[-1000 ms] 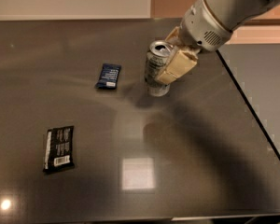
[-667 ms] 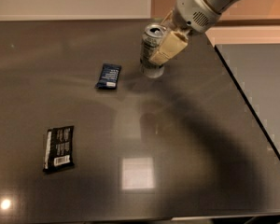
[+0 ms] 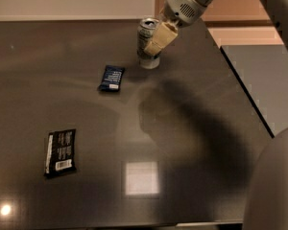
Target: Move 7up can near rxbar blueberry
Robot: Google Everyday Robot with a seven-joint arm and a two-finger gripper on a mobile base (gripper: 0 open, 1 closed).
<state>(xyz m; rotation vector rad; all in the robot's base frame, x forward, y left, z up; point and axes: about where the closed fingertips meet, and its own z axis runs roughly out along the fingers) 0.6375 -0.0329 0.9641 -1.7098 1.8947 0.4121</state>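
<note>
The 7up can [image 3: 146,38] is a silvery can with a shiny top, upright at the far middle of the dark table [image 3: 192,128]. My gripper [image 3: 152,41] is shut on the can, with one tan finger [image 3: 159,38] across its right side; whether the can's base touches the table I cannot tell. The rxbar blueberry [image 3: 111,77] is a small navy wrapper lying flat to the lower left of the can, a short gap away.
A larger black wrapper with a white barcode [image 3: 60,152] lies at the front left. The table's right edge [image 3: 245,97] runs diagonally past a grey floor area. A blurred pale part of the robot [image 3: 273,186] fills the bottom right corner.
My gripper has carried the can away from me and slightly left. Both wrappers have stayed where they were.
</note>
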